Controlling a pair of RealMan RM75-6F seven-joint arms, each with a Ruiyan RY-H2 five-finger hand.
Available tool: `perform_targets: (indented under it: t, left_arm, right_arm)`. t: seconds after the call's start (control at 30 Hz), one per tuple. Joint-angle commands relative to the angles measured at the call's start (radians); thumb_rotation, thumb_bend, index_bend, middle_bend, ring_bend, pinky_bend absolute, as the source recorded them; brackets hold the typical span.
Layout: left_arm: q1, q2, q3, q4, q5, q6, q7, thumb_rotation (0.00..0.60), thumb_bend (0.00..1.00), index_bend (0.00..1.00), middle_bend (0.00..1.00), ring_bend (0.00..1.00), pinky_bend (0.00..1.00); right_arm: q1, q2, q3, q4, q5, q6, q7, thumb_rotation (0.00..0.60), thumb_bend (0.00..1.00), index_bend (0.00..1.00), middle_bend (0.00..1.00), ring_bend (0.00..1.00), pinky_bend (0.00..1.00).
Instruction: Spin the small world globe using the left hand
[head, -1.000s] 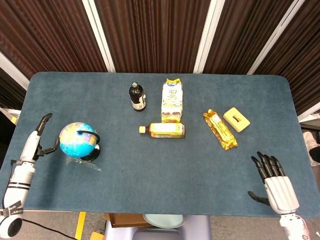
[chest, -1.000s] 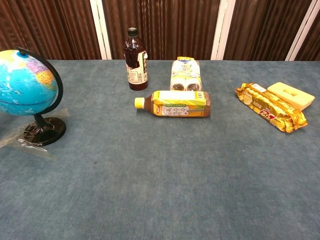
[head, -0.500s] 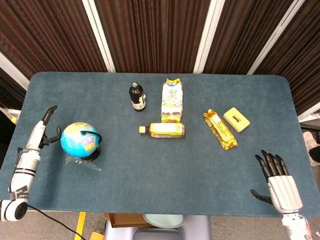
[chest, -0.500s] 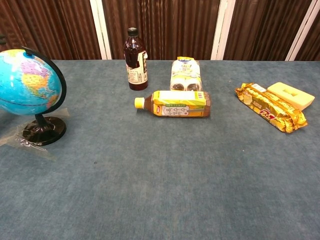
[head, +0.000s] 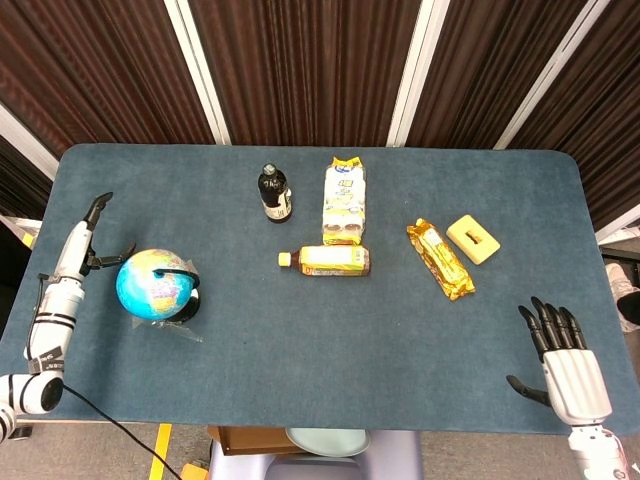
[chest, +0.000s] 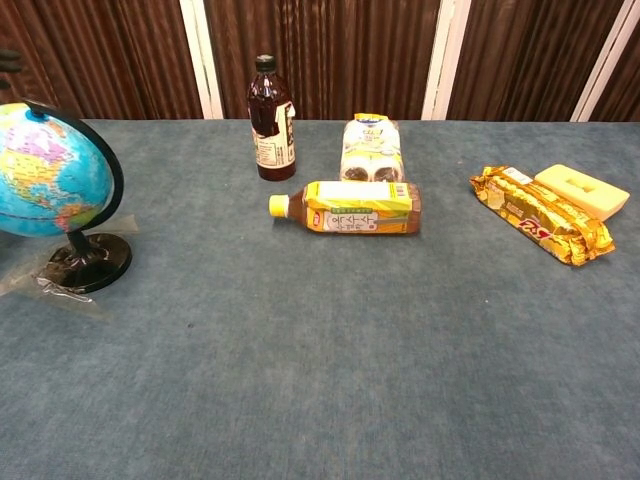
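Note:
The small world globe (head: 152, 284) stands on its black base (chest: 90, 263) at the table's left side; in the chest view the blue ball (chest: 45, 170) sits at the left edge. My left hand (head: 78, 246) is just left of the globe, fingers stretched out away from me and the thumb reaching toward the ball's upper left. Whether the thumb touches the ball I cannot tell. It holds nothing. A dark fingertip (chest: 10, 60) shows above the globe in the chest view. My right hand (head: 563, 357) hovers open at the table's near right corner, far from the globe.
A dark bottle (head: 273, 192) stands upright mid-table, with a yellow pack (head: 344, 200) beside it and a tea bottle (head: 325, 261) lying in front. A gold snack bag (head: 440, 259) and a pale yellow box (head: 473, 238) lie to the right. Clear film lies under the globe's base.
My left hand has slid away from me along the globe's left side. The map on the ball has turned and the globe shifted a little. My right hand shifted slightly to the right.

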Motion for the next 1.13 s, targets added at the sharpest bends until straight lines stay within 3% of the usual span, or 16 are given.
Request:
perform_targets:
  t: [0.03,0.2,0.47,0.6,0.77,0.9,1.13]
  left_arm:
    - [0.002,0.014,-0.008,-0.01,-0.004,0.014,0.007,0.6,0.32,0.0,0.0,0.0,0.0]
    - [0.048,0.066,0.0,-0.08,0.019,0.098,0.028,0.6,0.34,0.0,0.0,0.0,0.0]
    - [0.214,0.211,0.112,-0.257,0.161,0.348,0.136,0.6,0.35,0.0,0.0,0.0,0.0]
    - [0.326,0.294,0.218,-0.353,0.274,0.49,0.217,0.6,0.36,0.0,0.0,0.0,0.0]
    - [0.447,0.39,0.365,-0.477,0.342,0.524,0.489,0.6,0.36,0.0,0.0,0.0,0.0]
    - [0.505,0.361,0.38,-0.52,0.356,0.592,0.739,0.6,0.36,0.0,0.0,0.0,0.0]
    - [0.521,0.314,0.373,-0.496,0.401,0.643,0.815,0.6,0.36,0.0,0.0,0.0,0.0]
  right_arm:
    - [0.001,-0.002,-0.002,-0.001,-0.003,-0.002,-0.003,0.6,0.06,0.0,0.0,0.0,0.0]
    - [0.004,-0.004,-0.006,-0.001,-0.01,-0.008,-0.005,0.6,0.06,0.0,0.0,0.0,0.0]
    - [0.02,-0.015,-0.023,0.0,-0.02,-0.053,-0.021,0.6,0.06,0.0,0.0,0.0,0.0]
    - [0.026,-0.02,-0.032,-0.001,-0.027,-0.069,-0.026,0.6,0.06,0.0,0.0,0.0,0.0]
    - [0.034,-0.029,-0.04,0.001,-0.029,-0.09,-0.041,0.6,0.06,0.0,0.0,0.0,0.0]
    - [0.038,-0.031,-0.04,0.002,-0.027,-0.097,-0.041,0.6,0.06,0.0,0.0,0.0,0.0]
    - [0.039,-0.025,-0.045,0.0,-0.029,-0.098,-0.038,0.6,0.06,0.0,0.0,0.0,0.0]
